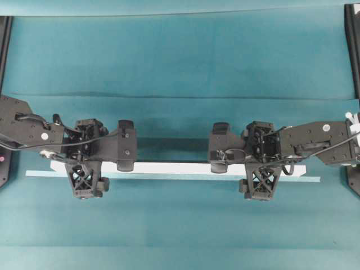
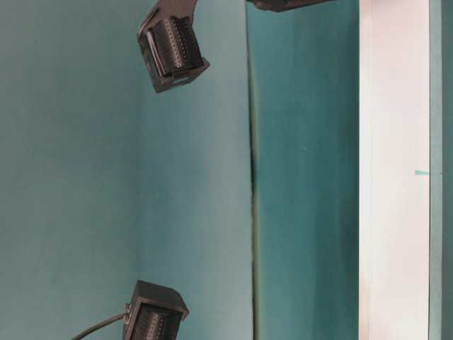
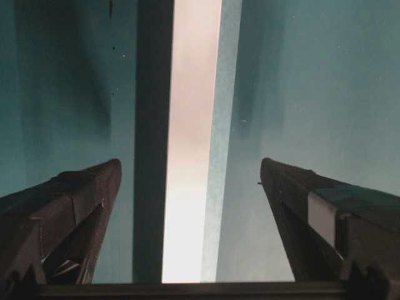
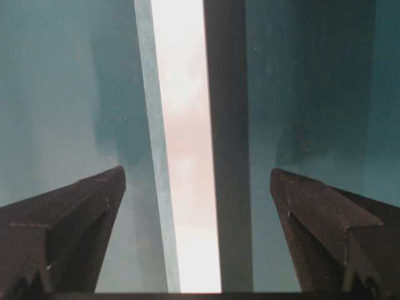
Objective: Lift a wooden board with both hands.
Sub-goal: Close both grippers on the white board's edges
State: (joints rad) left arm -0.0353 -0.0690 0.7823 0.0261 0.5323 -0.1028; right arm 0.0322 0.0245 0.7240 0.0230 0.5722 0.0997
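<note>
Left gripper (image 3: 190, 172), right gripper (image 4: 197, 178) spread wide above wooden board (image 1: 169, 167)

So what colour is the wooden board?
Plain white; the wooden board shows best in the overhead view, against the teal surface.

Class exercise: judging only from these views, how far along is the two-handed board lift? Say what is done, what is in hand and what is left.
Done: both arms are over the board, one towards each end. In hand: the left gripper and right gripper are wide open, fingers straddling the board in the wrist views, gripping nothing. Left: closing on it and lifting; the board lies flat on the table.
</note>
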